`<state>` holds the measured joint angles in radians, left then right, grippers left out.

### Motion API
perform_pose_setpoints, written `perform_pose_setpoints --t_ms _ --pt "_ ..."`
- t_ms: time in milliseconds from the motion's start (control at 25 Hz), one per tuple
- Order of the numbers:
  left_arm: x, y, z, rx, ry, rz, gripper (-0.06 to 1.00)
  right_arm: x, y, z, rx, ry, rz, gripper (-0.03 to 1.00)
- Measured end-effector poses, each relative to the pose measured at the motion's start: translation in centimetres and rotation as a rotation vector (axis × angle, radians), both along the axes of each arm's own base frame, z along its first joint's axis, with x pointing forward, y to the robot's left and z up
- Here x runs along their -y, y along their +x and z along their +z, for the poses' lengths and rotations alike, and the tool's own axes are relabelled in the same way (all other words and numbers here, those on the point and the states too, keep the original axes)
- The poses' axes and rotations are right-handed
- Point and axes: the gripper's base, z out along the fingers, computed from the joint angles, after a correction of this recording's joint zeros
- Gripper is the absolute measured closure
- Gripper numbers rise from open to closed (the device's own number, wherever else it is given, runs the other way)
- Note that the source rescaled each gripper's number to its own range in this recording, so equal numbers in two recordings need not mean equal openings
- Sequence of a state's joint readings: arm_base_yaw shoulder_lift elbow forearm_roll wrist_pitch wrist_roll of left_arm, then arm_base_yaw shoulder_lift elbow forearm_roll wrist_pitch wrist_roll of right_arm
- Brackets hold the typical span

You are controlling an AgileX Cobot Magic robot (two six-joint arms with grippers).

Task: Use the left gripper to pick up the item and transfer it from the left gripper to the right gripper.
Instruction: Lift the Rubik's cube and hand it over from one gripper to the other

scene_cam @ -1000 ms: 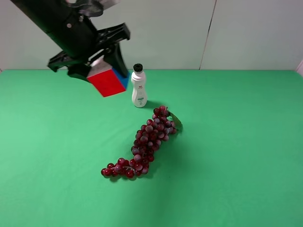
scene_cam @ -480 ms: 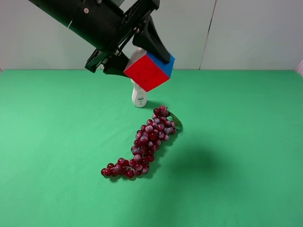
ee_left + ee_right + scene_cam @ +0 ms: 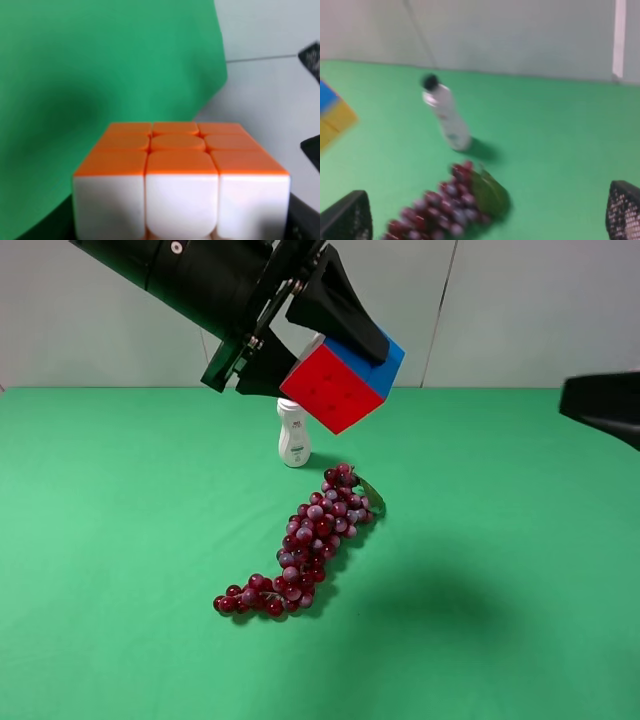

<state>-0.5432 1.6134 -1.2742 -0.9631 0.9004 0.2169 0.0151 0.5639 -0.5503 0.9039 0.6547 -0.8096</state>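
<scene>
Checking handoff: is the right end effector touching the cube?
No; the left end effector holds the cube, the right end effector is well apart.

A white bottle stands upright on the far part of the green table, left of centre. Just nearer lies a red grape bunch, its green leaf at the far right end.
</scene>
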Motion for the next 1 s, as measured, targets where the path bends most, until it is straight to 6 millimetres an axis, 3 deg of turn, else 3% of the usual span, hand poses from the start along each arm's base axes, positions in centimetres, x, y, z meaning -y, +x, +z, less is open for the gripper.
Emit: perform_pose_setpoints --t_ms 400,1000 --pt "0.3 -0.5 0.6 0.020 -0.080 -0.081 0.94 -3.0 1.3 0.5 0.148 0.003 0.271 -0.03" --pt "0.7 -0.7 1.3 0.025 -0.170 -0.099 0.94 -5.2 3.4 -0.8 0.178 -0.089 0.353 -0.03"
